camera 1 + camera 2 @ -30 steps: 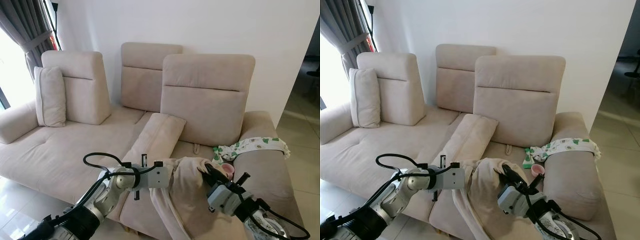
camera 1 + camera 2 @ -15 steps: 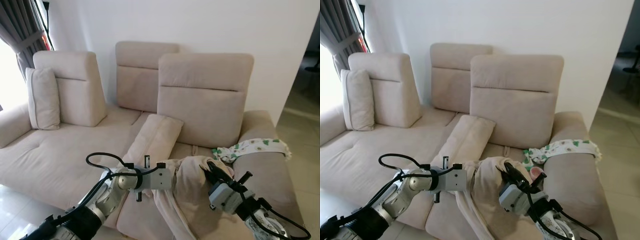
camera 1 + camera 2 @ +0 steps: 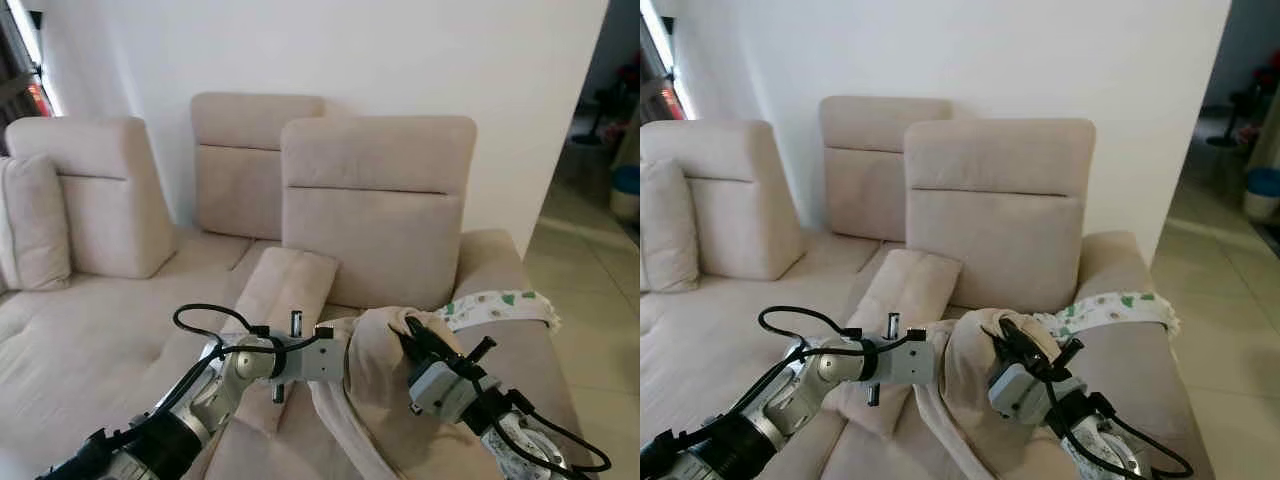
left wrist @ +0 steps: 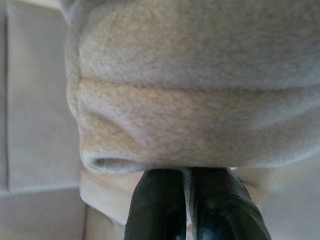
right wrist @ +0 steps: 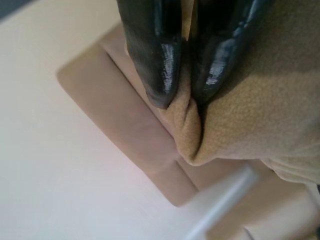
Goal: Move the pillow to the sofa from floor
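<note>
A limp beige pillow [image 3: 375, 375] hangs between my two grippers in front of the beige sofa [image 3: 100, 350], above the right-hand seat. My left gripper [image 3: 346, 358] is shut on its left edge. My right gripper [image 3: 411, 340] is shut on its upper right part. In the left wrist view the two black fingers [image 4: 155, 210] pinch a fold of the fleecy pillow [image 4: 200, 100]. In the right wrist view the black fingertips [image 5: 162, 65] clamp the tan pillow fabric [image 5: 250, 105].
A loose sofa cushion [image 3: 285, 290] leans on the seat just left of the held pillow. A white cloth with green print [image 3: 497, 305] lies over the right armrest. A small cushion [image 3: 30, 225] stands at the far left. Tiled floor [image 3: 590, 290] opens to the right.
The camera has swung right, shifting the sofa left in view. Both grippers keep their hold on the pillow, which has risen a little.
</note>
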Robot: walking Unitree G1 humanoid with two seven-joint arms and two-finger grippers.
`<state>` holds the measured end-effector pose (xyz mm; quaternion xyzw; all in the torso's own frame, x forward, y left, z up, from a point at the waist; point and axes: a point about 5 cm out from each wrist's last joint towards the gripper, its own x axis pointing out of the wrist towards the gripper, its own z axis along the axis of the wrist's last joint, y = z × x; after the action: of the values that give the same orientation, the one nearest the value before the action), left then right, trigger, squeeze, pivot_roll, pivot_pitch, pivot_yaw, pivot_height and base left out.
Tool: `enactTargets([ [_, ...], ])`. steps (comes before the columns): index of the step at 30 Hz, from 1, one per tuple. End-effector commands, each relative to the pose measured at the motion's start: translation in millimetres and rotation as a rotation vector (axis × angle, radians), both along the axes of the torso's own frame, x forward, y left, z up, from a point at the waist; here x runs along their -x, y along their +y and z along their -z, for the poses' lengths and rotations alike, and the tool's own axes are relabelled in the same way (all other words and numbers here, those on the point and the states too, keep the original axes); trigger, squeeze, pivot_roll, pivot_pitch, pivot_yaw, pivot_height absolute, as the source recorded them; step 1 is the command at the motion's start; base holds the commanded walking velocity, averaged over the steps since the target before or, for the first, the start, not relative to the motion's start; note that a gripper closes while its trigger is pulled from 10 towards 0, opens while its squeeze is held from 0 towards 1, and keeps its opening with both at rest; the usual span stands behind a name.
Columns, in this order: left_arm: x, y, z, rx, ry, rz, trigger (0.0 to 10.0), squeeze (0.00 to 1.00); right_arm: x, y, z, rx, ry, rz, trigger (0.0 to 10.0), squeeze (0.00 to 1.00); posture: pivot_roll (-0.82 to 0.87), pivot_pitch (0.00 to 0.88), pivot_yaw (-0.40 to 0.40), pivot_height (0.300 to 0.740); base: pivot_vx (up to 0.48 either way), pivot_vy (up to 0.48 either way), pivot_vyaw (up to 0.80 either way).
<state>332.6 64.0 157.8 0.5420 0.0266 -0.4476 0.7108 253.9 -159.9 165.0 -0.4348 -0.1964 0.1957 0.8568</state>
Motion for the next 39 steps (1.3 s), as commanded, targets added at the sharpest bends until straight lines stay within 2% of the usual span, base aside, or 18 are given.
enactTargets([
  [1, 4.8, -19.0, -16, 0.059, -0.053, 0.089, 10.0, 0.0, 3.1, 12.3, 0, 0.013, -0.009, -0.068, 10.0, 0.0, -0.05, 0.0, 0.084, 0.74, 0.24, 0.0, 0.0],
  [9, -2.1, -19.7, -22, 0.071, -0.116, 0.053, 10.0, 0.0, -1.4, 9.9, -7, -0.027, -0.039, -0.028, 10.0, 0.0, -0.05, 0.0, 0.087, 0.74, 0.0, 0.0, 0.0],
  [12, -14.7, -29.4, -50, 0.164, -0.246, -0.005, 10.0, 0.0, -10.7, 2.6, -24, -0.12, -0.063, 0.026, 10.0, 0.0, -0.05, 0.0, 0.092, 0.74, 0.0, 0.0, 0.0],
  [13, -14.7, -29.4, -50, 0.164, -0.246, -0.005, 10.0, 0.0, -10.7, 2.6, -24, -0.12, -0.063, 0.026, 10.0, 0.0, -0.05, 0.0, 0.092, 0.74, 0.0, 0.0, 0.0],
  [14, -17.2, -32.6, -60, 0.187, -0.278, -0.014, 10.0, 0.0, -13.1, 0.2, -31, -0.145, -0.073, 0.036, 10.0, 0.0, -0.05, 0.0, 0.093, 0.74, 0.0, 0.0, 0.0],
  [20, -20.4, -42.7, -79, 0.166, -0.334, 0.003, 10.0, 0.0, -18.8, -7.6, -47, -0.191, -0.099, 0.051, 10.0, 0.0, -0.05, 0.0, 0.099, 0.74, 0.0, 0.0, 0.0],
  [24, -20.1, -48.2, -81, 0.147, -0.333, 0.022, 10.0, 0.0, -21.1, -12.6, -45, -0.224, -0.088, 0.077, 10.0, 0.0, -0.06, 0.0, 0.105, 0.74, 0.0, 0.0, 0.0],
  [26, -21.2, -50.7, -75, 0.119, -0.324, 0.028, 10.0, 0.0, -25.3, -20.5, -34, -0.226, -0.036, 0.127, 10.0, 0.0, -0.06, 0.0, 0.106, 0.74, 0.0, 0.0, 0.0],
  [32, -24.1, -55.2, -64, 0.075, -0.324, 0.02, 10.0, 0.0, -34.9, -32.7, -21, -0.22, 0.03, 0.237, 10.0, 0.0, -0.06, 0.0, 0.113, 0.74, 0.0, 0.0, 0.0],
  [37, -24.9, -56.5, -65, 0.081, -0.328, 0.014, 10.0, 0.0, -36.2, -34.7, -21, -0.226, 0.032, 0.26, 10.0, 0.0, -0.06, 0.0, 0.114, 0.74, 0.0, 0.0, 0.0],
  [39, -27.3, -58.8, -70, 0.097, -0.356, 0.005, 10.0, 0.0, -39.0, -43.3, -17, -0.241, 0.041, 0.336, 10.0, 0.0, -0.06, 0.0, 0.117, 0.74, 0.0, 0.0, 0.0],
])
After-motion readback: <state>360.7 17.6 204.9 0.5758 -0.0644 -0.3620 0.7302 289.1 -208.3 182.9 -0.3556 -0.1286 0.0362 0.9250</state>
